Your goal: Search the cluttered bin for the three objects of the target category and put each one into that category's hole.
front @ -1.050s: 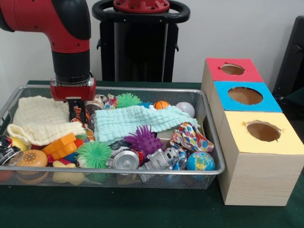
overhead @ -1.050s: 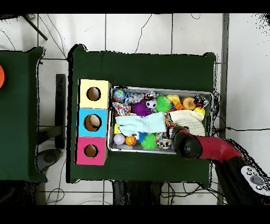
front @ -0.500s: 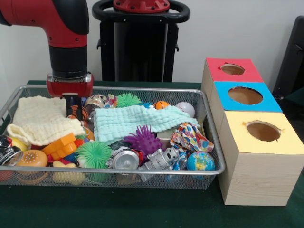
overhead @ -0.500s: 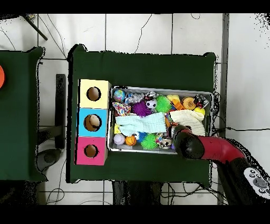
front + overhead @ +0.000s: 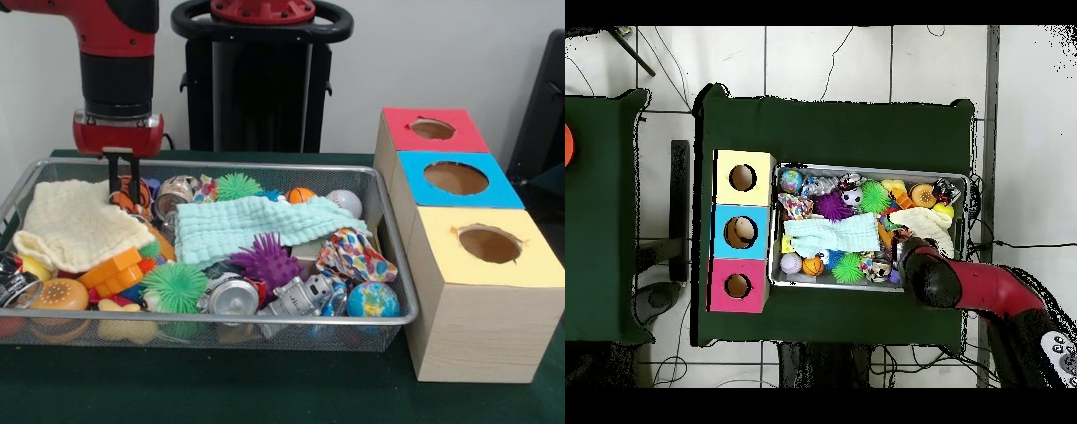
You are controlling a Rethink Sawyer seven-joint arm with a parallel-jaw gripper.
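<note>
Covering the table, green cloth [image 5: 221, 389] lies bare nearest the wire bin [image 5: 265, 322]. Right of the bin stand the yellow, blue and red boxes [image 5: 459, 177]. At the bin's far left the gripper [image 5: 123, 183] pinches an orange-black object [image 5: 132, 196].

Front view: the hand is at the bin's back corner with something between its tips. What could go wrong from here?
1. The hand seems to pinch an orange-and-black item only by its top; it could slip back into the bin.
2. The cream cloth lies right beside it and may snag and drag along.
3. The three holes sit at the bin's other end, so it is a long carry over clutter.
</note>
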